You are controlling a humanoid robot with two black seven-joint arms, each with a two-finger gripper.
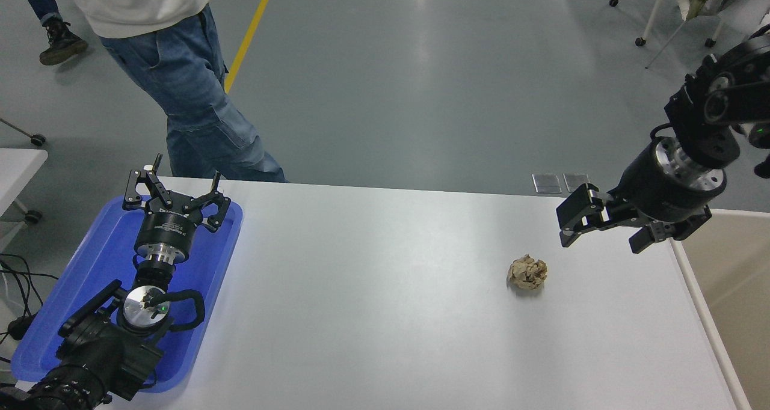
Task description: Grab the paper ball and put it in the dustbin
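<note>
The paper ball (527, 272), a crumpled tan wad, lies on the white table (373, 290) right of centre. My right gripper (601, 235) hovers above and to the right of it, apart from it, open with nothing between its fingers. The dustbin (705, 314), beige with a pale rim, stands against the table's right edge; only its left part shows. My left gripper (175, 195) is parked open over the blue tray at the lower left.
A shallow blue tray (90, 272) sits on the table's left end under the left arm. A person in jeans (198, 109) stands at the far left side. Chair legs (656, 25) are on the floor at the top right.
</note>
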